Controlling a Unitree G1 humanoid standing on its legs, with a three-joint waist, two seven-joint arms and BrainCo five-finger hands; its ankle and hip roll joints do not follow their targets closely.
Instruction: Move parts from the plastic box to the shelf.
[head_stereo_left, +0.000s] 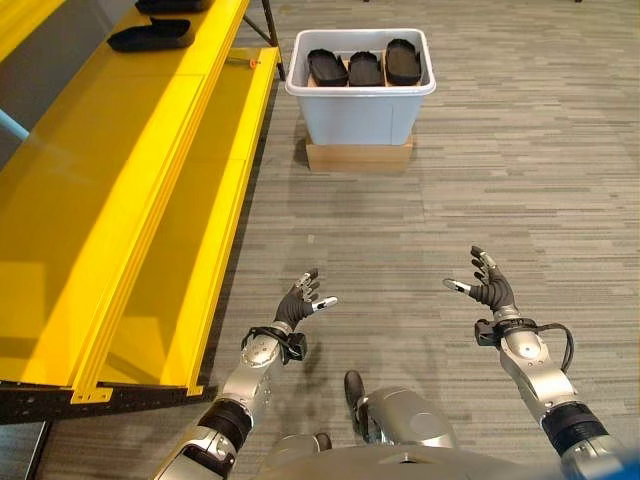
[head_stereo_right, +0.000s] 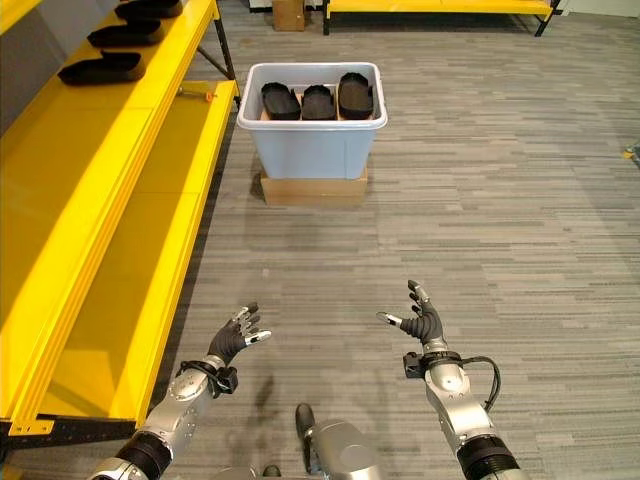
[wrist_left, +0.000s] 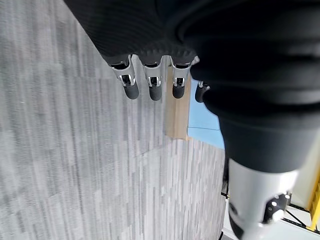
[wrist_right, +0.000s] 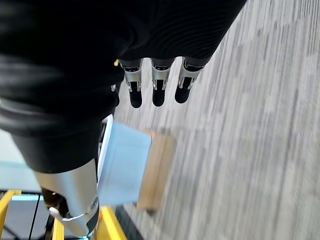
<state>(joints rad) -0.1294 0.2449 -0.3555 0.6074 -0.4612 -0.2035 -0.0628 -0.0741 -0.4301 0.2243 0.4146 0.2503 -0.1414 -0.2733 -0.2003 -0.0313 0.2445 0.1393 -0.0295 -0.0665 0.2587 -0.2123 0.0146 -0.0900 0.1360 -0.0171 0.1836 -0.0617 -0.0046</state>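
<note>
Both the left hand (head_stereo_left: 298, 303) and right hand (head_stereo_left: 490, 288) hover spread and empty over ribbed grey carpet, well short of the pale-blue plastic box (head_stereo_left: 360, 115) holding three black oval parts (head_stereo_left: 364, 68) beside the glossy yellow shelf (head_stereo_left: 120, 190).

— How many black moulded parts sit in the pale blue plastic box (head_stereo_right: 312, 150)?

— Three, side by side along its far wall: one (head_stereo_right: 280, 100) toward the shelf, one (head_stereo_right: 318, 101) in the middle, one (head_stereo_right: 355, 94) at the far side.

— And on the yellow metal shelf (head_stereo_right: 90, 210)?

— Three more black moulded parts in the right eye view, in a row toward its far end: (head_stereo_right: 100, 68), (head_stereo_right: 124, 34), (head_stereo_right: 150, 8).

— Boxes?

— One plastic box, on one flat brown cardboard carton (head_stereo_right: 312, 190). A second cardboard carton (head_stereo_right: 289, 14) stands farther back on the floor.

— Hands?

— Two, left hand (head_stereo_right: 232, 340) and right hand (head_stereo_right: 424, 322).
</note>
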